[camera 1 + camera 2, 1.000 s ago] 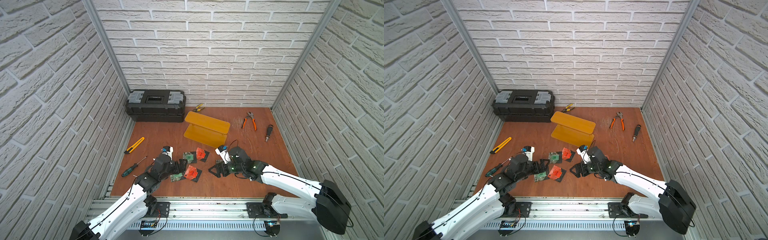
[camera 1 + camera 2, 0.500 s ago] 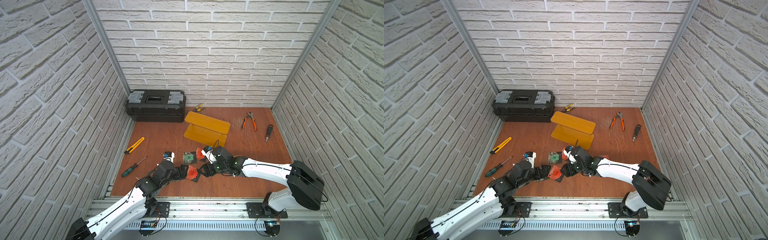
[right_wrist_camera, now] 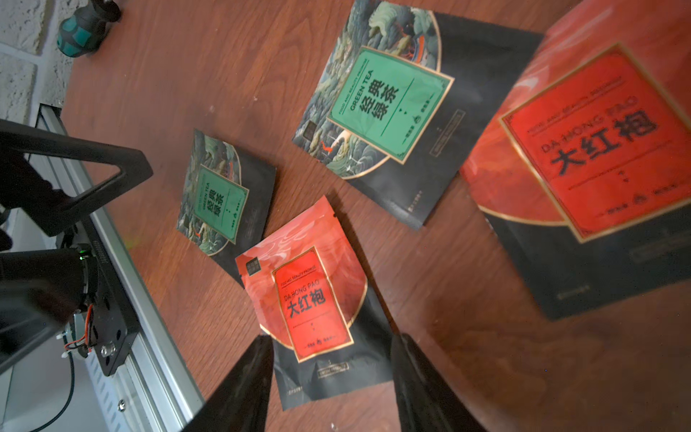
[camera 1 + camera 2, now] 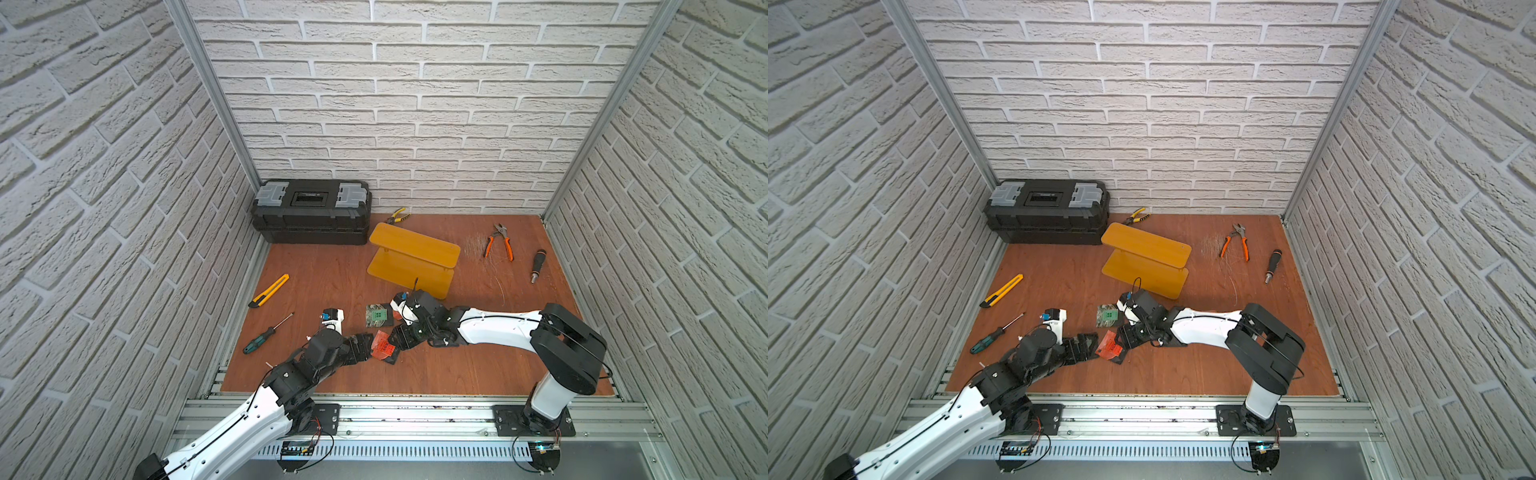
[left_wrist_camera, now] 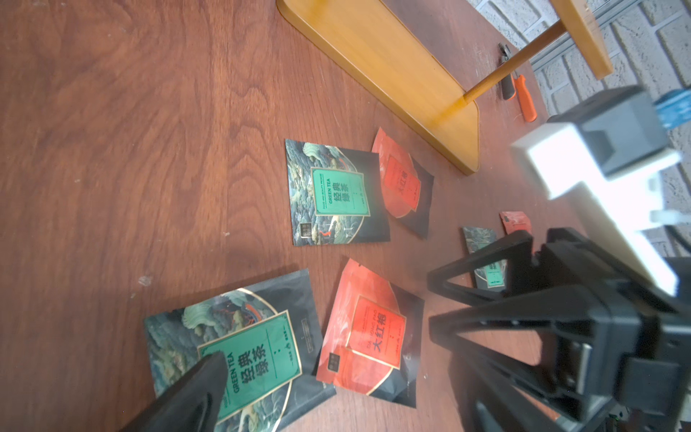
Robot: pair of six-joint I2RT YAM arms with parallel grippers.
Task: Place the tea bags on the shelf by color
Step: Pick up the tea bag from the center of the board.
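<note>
Right claw (image 3: 331,338), apart astride the red tea bag (image 3: 310,299), may crumple it; left claw (image 4: 362,345), wide apart, risks collision.

Right end effector (image 4: 400,338) beside red tea bag (image 4: 382,347) — shelf (image 4: 413,249) behind.

Wkshp-style lab: toolbox (image 4: 311,216), pliers (image 4: 500,232).

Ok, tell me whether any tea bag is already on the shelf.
No: both boards of the shelf show bare, and the tea bags lie on the table.
</note>
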